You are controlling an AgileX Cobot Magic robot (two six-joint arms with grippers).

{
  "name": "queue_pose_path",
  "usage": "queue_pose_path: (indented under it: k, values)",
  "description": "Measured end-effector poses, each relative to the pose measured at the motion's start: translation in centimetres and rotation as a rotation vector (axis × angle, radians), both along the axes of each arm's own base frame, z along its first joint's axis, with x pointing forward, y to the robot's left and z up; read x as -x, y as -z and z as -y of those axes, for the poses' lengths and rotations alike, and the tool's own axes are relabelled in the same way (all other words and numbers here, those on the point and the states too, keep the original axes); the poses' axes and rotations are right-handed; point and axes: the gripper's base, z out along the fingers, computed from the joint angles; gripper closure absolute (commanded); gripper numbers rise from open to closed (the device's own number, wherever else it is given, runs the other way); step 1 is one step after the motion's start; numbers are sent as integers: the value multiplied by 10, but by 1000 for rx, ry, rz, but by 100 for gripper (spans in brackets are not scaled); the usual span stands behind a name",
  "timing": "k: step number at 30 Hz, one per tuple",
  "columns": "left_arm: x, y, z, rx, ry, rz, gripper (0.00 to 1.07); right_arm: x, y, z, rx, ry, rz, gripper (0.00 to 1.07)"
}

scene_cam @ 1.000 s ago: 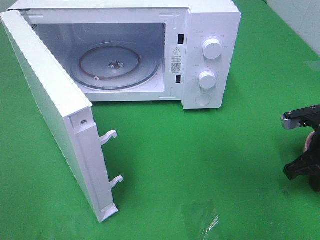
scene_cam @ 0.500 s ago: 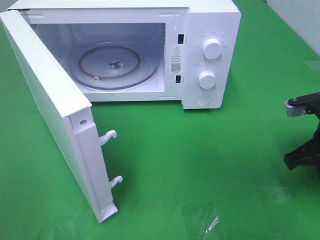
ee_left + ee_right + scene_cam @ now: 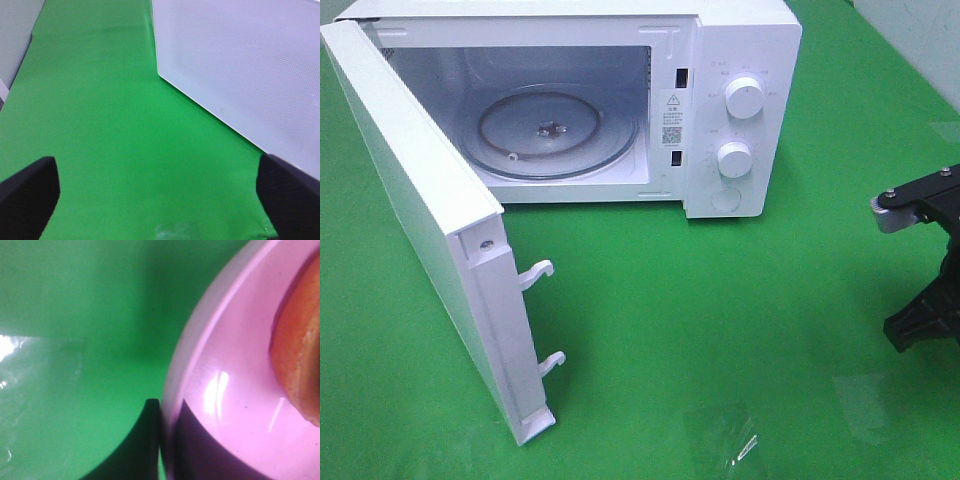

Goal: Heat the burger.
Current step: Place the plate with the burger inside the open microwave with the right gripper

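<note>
Golden-brown burger [image 3: 300, 350] sits on pink plate [image 3: 225, 390], far right of counter [image 3: 720, 300]. We see right gripper [image 3: 167, 440] clamped on plate rim, burger just past grip. Open microwave [image 3: 740, 60] lies leftward, turntable [image 3: 550, 135] bare; right arm nearer. Left gripper [image 3: 160, 200] spread wide, empty.

Your left claw [image 3: 159, 200] stands fully spread, its two black fingertips [image 3: 27, 195] far apart at opposite edges of the left wrist view. Your right arm [image 3: 925, 318] reaches in at the right edge of the high view, with only its black end section and a silver bracket [image 3: 892, 214] showing. Your right claw [image 3: 167, 447] is clamped on the rim of the pink plate [image 3: 235, 390], one dark finger [image 3: 142, 440] outside the rim and the other inside it.
</note>
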Motion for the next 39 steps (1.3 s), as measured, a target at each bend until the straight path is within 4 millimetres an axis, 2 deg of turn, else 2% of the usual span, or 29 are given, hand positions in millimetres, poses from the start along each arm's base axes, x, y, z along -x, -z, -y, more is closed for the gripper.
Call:
queue_pose_path:
  k: [4,6,9,21,25,31,39]
  values:
    - [0,0,0,0,0,0,7,7,0,-13,26,-44,-31,107]
    - [0,0,0,0,0,0,7,13,0,-25,46,-99,-53,107]
    - [0,0,0,0,0,0,7,15,0,-28,49,-114,-55,107]
    - [0,0,0,0,0,0,7,34,-1,-67,73,-303,-67,107]
    - [0,0,0,0,0,0,7,48,-1,-83,101,-390,-83,107]
    - [0,0,0,0,0,0,7,62,-1,-96,127,-468,-95,107]
    - [0,0,0,0,0,0,7,67,-2,-102,135,-509,-91,107]
